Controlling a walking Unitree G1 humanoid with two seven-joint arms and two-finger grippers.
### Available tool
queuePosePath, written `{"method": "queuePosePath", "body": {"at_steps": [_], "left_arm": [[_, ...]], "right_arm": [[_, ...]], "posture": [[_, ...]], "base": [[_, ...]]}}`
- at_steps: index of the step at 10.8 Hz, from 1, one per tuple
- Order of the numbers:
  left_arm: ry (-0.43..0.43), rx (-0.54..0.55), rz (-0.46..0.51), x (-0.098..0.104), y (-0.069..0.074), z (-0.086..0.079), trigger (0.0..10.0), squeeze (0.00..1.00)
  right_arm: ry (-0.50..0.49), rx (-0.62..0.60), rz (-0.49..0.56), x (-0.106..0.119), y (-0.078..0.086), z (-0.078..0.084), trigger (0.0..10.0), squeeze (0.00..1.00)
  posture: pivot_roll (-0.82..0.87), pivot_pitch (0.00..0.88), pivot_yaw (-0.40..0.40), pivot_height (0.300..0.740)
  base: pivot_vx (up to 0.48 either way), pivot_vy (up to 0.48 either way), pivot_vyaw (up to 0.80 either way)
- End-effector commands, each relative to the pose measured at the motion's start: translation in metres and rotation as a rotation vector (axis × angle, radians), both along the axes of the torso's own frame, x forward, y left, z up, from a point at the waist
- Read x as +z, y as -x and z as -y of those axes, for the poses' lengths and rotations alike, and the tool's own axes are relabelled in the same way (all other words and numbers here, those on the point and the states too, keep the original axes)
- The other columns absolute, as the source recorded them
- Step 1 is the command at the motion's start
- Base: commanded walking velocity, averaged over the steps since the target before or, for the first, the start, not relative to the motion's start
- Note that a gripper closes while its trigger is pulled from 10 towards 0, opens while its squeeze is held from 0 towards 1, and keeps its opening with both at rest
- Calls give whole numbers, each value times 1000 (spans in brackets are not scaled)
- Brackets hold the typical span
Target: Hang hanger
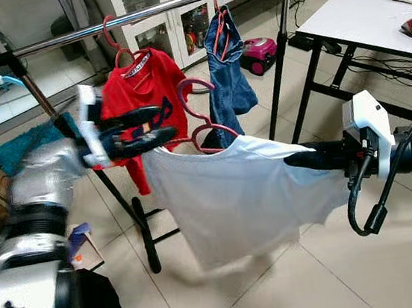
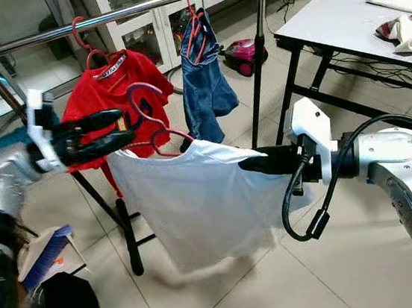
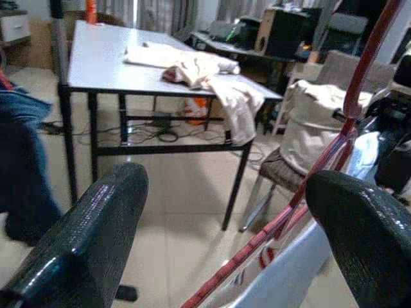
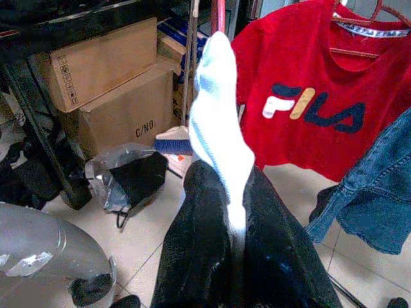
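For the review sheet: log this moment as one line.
left tool open beside pink hanger | right tool shut on white shirt | hanger below rail, not hung

Hanger with shirt before rail

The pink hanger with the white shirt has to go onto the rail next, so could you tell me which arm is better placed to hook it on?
Probably the left. The left gripper sits at the pink hanger by its hook, just below the rail. The right gripper is pinched on the white shirt lower down.
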State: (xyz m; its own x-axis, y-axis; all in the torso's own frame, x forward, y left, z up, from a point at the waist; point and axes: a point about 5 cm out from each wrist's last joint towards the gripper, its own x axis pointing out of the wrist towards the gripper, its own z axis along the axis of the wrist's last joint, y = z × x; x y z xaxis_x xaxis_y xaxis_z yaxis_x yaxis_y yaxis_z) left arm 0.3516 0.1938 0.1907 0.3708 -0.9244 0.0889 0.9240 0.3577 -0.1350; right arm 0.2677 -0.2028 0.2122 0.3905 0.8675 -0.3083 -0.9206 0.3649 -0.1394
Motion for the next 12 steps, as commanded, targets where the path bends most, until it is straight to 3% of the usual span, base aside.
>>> {"method": "queuePosePath", "body": {"at_steps": [1, 5, 11, 12], "left_arm": [[-2, -14, 18, 5, 0, 1, 10000, 0], [56, -81, 31, 14, -4, 21, 10000, 0], [64, -140, 49, 17, -6, 43, 10000, 0], [66, -145, 54, 18, -6, 45, 3216, 0]], "right_arm": [[-2, 30, 39, 8, -2, -4, 0, 0], [-6, 48, 37, 9, -2, -9, 0, 0], [-9, 69, 40, 11, -4, -14, 0, 0], [-8, 69, 40, 11, -4, -14, 0, 0]], "posture": [[-200, 13, 101, 740], [-208, 15, 102, 740], [-204, 18, 96, 740], [-204, 19, 96, 740]], "base": [[0, 0, 0], [0, 0, 0], [0, 0, 0], [0, 0, 0]]}}
